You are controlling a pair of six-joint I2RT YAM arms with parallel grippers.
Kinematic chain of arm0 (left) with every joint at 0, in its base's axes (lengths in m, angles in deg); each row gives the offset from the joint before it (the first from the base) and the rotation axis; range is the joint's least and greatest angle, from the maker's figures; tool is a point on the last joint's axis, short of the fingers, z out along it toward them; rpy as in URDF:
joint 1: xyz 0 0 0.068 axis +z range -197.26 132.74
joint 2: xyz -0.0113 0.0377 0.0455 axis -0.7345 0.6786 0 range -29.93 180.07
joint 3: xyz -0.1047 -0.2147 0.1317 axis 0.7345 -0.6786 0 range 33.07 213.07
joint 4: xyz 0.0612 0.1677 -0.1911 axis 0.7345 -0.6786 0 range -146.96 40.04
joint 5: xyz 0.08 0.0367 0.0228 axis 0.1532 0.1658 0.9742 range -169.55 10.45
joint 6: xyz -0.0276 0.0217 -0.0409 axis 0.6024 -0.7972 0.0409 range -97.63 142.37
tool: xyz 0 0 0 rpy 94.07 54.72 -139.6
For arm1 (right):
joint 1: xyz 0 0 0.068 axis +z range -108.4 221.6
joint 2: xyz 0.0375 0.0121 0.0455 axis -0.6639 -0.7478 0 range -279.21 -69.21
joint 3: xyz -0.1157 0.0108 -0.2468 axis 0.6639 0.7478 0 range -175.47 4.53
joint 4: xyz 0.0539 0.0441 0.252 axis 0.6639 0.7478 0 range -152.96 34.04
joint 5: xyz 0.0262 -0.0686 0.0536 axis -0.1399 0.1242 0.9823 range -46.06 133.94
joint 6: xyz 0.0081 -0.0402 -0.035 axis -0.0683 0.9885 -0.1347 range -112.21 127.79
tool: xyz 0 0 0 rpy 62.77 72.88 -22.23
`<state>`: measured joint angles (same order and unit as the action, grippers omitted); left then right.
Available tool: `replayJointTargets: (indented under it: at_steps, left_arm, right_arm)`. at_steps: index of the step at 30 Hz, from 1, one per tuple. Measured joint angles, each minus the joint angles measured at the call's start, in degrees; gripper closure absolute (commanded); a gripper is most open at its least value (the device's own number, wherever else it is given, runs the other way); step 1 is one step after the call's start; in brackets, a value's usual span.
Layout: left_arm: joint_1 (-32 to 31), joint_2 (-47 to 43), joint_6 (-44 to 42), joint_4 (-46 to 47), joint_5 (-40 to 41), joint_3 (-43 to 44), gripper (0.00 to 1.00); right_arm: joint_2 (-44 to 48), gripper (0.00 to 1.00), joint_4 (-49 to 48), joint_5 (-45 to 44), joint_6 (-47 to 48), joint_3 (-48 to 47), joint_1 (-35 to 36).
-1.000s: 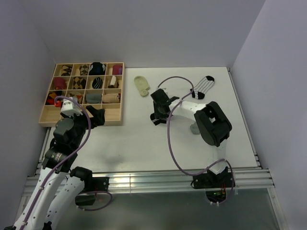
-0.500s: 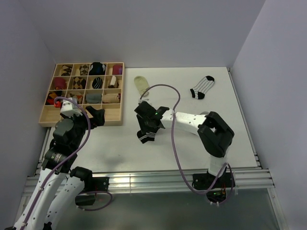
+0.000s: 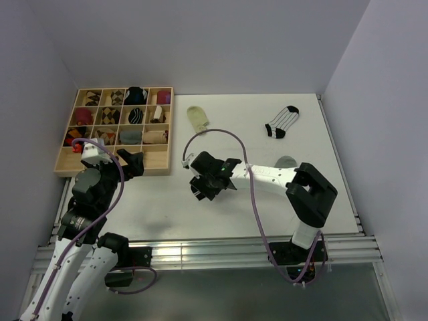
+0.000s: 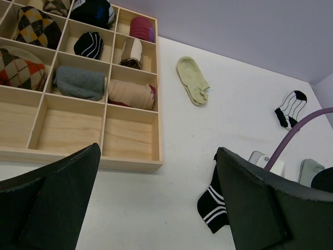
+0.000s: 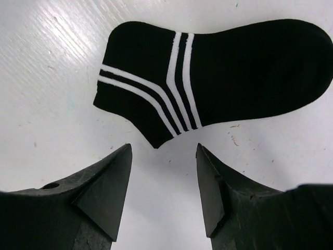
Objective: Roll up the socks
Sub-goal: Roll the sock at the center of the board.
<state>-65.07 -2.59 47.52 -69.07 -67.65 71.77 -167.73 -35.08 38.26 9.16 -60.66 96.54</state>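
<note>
A black sock with white stripes [image 5: 208, 78] lies flat on the white table, just ahead of my right gripper [image 5: 164, 151], which is open and empty above it. In the top view the right gripper [image 3: 200, 186] covers most of this sock. The sock also shows in the left wrist view [image 4: 213, 204]. My left gripper [image 4: 157, 151] is open and empty, held in the air near the wooden tray's front right corner [image 3: 134, 162].
A wooden tray [image 3: 164, 134] with several rolled socks stands at the back left. A pale green sock [image 3: 197, 119], a white black-striped sock [image 3: 282, 122] and a grey sock [image 3: 286, 161] lie on the table. Walls close in the left, back and right sides.
My right gripper carried the black sock left and nearer, from the table's middle, then let it go flat. The left arm barely moved.
</note>
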Motion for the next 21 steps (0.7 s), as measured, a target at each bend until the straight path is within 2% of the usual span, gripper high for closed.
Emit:
replayJointTargets:
  at_steps: [9,21]
  left_arm:
    - [0.13,0.0,0.0,-0.02,0.04,-0.02,0.01]
    - [0.15,0.02,0.0,-0.02,0.09,-0.02,0.01]
  right_arm:
    - [-4.83,0.41,-0.57,-0.55,5.77,-0.04,1.99]
    - [-6.73,0.47,-6.23,-3.13,7.3,0.0,4.48]
